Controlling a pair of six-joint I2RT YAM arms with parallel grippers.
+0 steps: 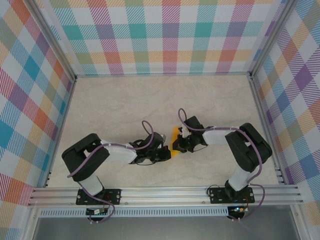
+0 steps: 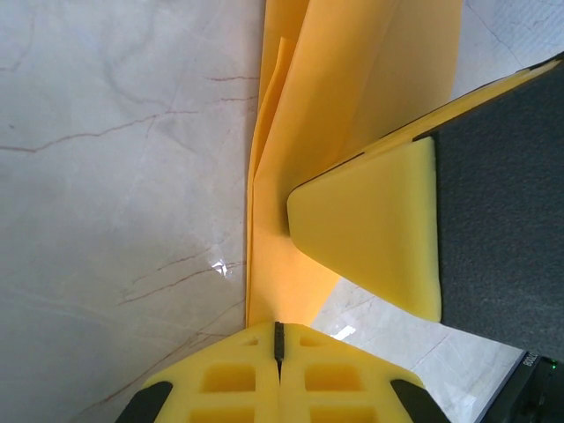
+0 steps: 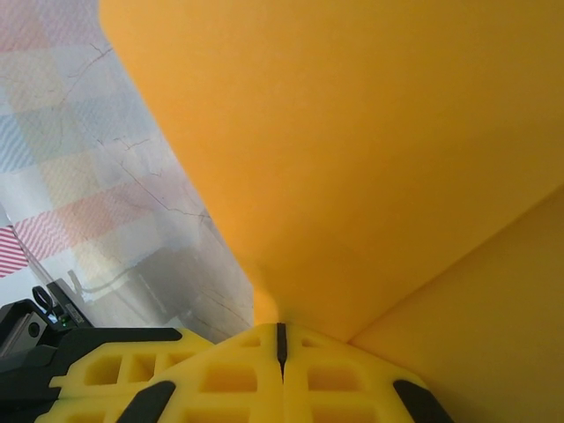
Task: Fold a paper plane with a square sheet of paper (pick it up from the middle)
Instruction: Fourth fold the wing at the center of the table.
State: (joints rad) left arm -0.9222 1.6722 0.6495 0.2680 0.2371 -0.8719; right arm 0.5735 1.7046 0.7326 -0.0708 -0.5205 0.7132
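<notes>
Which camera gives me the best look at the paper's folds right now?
Left wrist: the paper shows its layered edges against the table. Right wrist sees it too close, a plain orange surface. Top external gives a small sliver.

Choke point is centre-near on the table (image 1: 125, 100). The left gripper (image 1: 164, 153) and right gripper (image 1: 180, 145) sit tip to tip, both clamped on the orange paper (image 1: 174, 135), so there's no lane between them. The left arm (image 1: 117, 151) and right arm (image 1: 220, 135) lie low and block the near strip. The far half and both side margins are bare. Limits are checkered walls (image 1: 165, 35) on three sides and an aluminium rail (image 1: 165, 192) at the near edge. In the left wrist view, the right gripper's foam pad (image 2: 370, 238) is against the paper, with bare marble to the left.
</notes>
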